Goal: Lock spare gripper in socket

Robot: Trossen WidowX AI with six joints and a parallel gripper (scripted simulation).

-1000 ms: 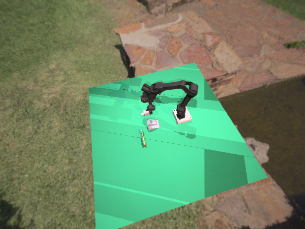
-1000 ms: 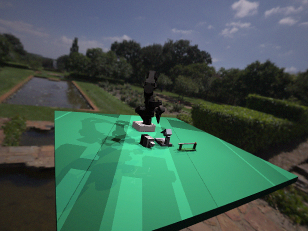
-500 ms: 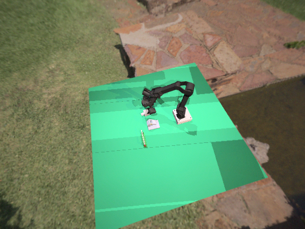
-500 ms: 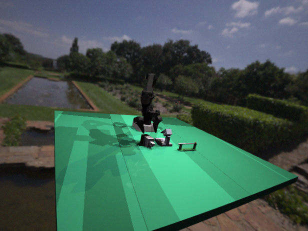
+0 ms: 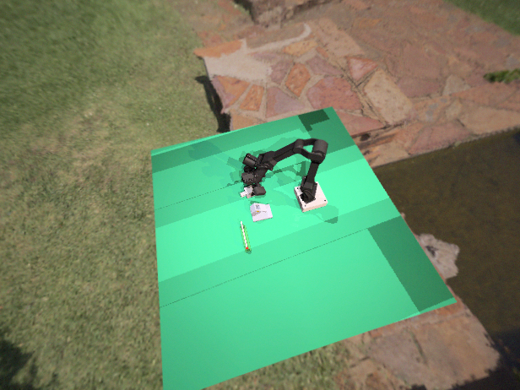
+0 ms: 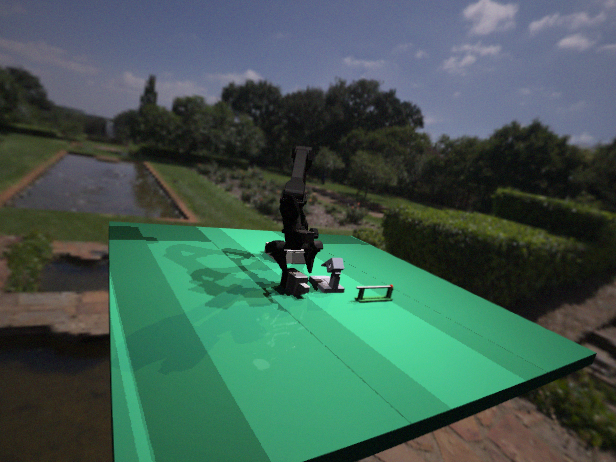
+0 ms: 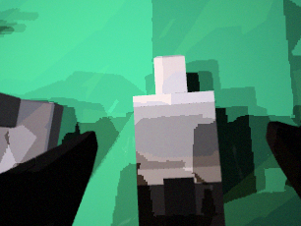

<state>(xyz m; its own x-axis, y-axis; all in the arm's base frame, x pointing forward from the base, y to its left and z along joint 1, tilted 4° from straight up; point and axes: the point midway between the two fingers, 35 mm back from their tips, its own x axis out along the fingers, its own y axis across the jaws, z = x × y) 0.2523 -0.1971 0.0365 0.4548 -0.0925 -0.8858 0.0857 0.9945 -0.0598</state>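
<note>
Table top (image 5: 295, 295): smooth green surface with a faint sheen, carrying soft reflections in the exterior view. Arm (image 5: 291, 149): matt black, plastic-like casing. Arm base (image 5: 322, 202): plain white, matt. Spare gripper (image 7: 174, 142): smooth pale grey body, white spigot, dark lower end. Surroundings at upper right of the top view: rough flagstone.

Matte black jointed arm (image 5: 307, 153), rounded elbow housings, tapering black pincer (image 6: 299, 259) — square white base (image 5: 320, 203)
</note>
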